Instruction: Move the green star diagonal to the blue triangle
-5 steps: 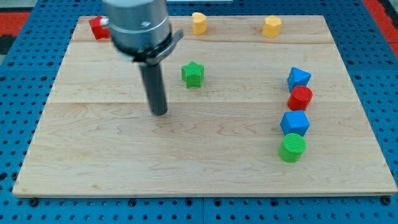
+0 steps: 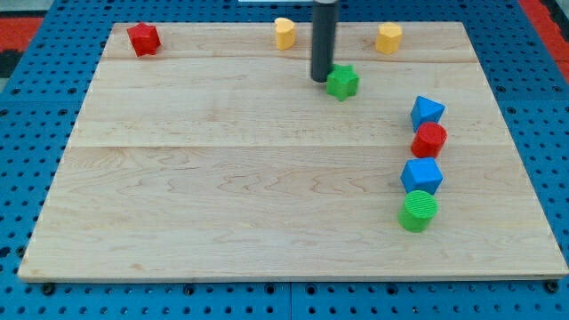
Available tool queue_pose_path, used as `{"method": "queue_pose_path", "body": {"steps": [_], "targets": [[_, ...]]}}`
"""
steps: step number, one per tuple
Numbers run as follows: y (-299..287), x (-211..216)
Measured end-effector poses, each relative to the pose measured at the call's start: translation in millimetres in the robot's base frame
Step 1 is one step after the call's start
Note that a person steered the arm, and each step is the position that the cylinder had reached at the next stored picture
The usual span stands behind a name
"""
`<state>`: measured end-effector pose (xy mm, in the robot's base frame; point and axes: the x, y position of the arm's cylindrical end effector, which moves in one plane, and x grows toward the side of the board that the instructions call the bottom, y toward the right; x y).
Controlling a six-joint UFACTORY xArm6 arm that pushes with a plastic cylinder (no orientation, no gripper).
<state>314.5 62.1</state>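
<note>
Worktop [image 2: 178, 178]: pale wood board on a blue pegboard [image 2: 27, 133]; blocks logged from the view's left to the view's right.

Red block [image 2: 142, 39] at the top left corner of the board, alone; shape not clear, angular.

Yellow block [image 2: 284, 33] on the top edge, just left of the rod; shape not clear.

Rod [image 2: 324, 36]: dark, upright, entering from the view's top; my tip [image 2: 322, 80] sits on the board below and right of that yellow block; no hand on this rig, so nothing is held or released; the rod can only press sideways.

Green star [image 2: 342, 82]: directly right of my tip, touching it or very nearly so; gap not resolvable; star lies in the upper middle of the board, below the line of the two yellow blocks.

Second yellow block [image 2: 388, 37] on the top edge, up and right of the star, apart from it.

Right-hand column, top to bottom: blue triangle [image 2: 427, 111]; red cylinder [image 2: 429, 140] touching it from below; blue cube [image 2: 421, 175] just under that; green cylinder [image 2: 418, 212] at the bottom, touching the cube.

Star against triangle: star is up and to the left of the triangle, well apart, with bare wood between them.
</note>
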Motion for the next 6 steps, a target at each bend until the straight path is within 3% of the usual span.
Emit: {"method": "queue_pose_path", "body": {"steps": [3,6], "targets": [[35.9,14.1],[20.1,52.8]]}}
